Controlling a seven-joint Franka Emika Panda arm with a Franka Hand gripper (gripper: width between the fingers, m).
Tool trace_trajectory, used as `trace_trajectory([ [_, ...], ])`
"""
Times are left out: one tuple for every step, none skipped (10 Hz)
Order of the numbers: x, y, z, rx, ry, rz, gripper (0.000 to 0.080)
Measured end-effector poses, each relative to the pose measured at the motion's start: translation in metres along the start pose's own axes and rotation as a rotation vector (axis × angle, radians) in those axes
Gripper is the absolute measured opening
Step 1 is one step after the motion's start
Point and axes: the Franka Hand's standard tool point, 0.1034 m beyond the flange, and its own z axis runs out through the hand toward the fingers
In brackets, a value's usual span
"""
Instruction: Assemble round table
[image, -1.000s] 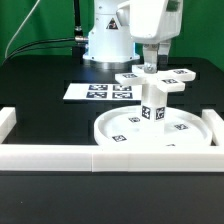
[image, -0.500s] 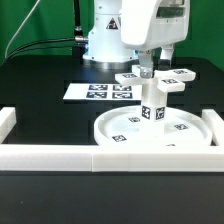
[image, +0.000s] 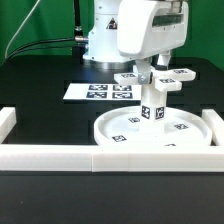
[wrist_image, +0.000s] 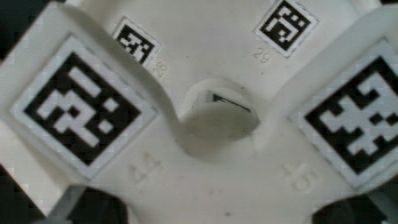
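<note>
Cross-shaped piece (image: 150, 82) tops the cylinder (image: 152, 108); end effector (image: 146, 70) above, grip state unclear.

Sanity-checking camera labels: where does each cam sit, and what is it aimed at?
Exterior view: off the arm, low, behind the white border blocks, facing the robot base; shows the round disc, the cylinder, and the gripper above.
Wrist view: on the wrist, pointed close at the cross piece; finger tips visible at the bottom corners.
Shared: the cross piece and its tags.
</note>
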Motion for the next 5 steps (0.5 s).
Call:
trace_trajectory([
  [-0.0001,0.0003,-0.0002,0.000,0.000,0.000,0.0438],
  [-0.0008,0.0008,-0.0001,-0.001,0.000,0.000,0.0438],
  [-0.0008,0.0007,0.0000,0.000,0.000,0.012,0.0442],
  [-0.0009,0.0008,0.0000,0.000,0.000,0.036,0.0442],
  [-0.0010,0.0008,0.0000,0.000,0.000,0.036,0.0442],
])
